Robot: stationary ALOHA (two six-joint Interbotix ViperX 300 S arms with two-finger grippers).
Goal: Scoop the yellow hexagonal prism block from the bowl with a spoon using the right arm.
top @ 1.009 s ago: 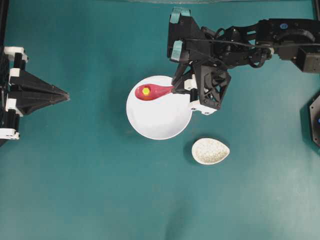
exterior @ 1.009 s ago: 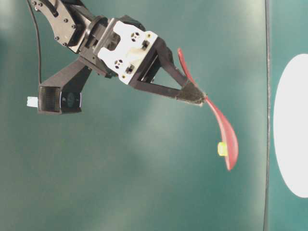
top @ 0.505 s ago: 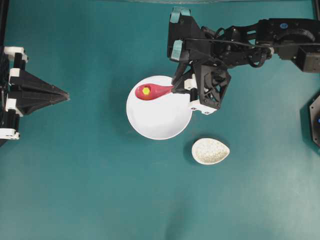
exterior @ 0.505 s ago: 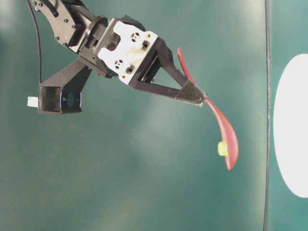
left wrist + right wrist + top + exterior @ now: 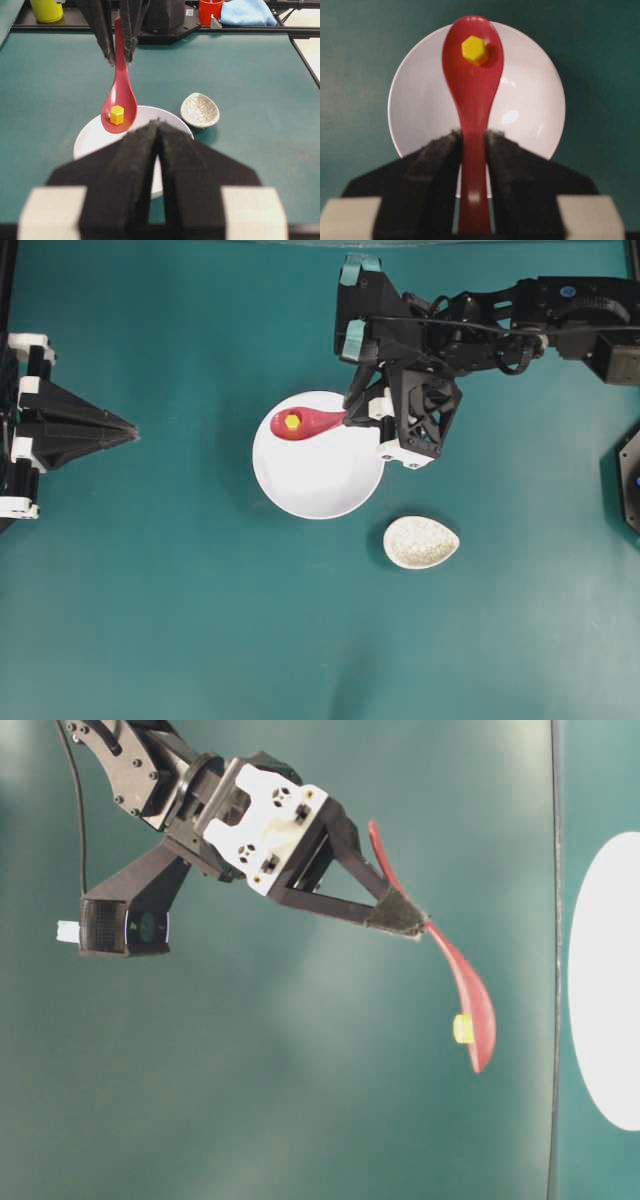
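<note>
The right arm (image 5: 520,320) is reaching in from the right edge of the overhead view, its wrist bending down and toward the left. The right gripper (image 5: 349,417) is pinching the spoon (image 5: 305,423) by its handle, one finger pressing each side, with the scoop sticking out past the fingertips and hanging in the air. The left gripper (image 5: 128,429) is sitting at the left edge, well apart from the right gripper, pointing toward it, its two fingers (image 5: 137,165) pressing together with nothing between them

Overhead looks straight down, table-level sideways, left wrist camera across at the right gripper, right wrist camera down along the spoon; all share the spoon (image 5: 305,423).
</note>
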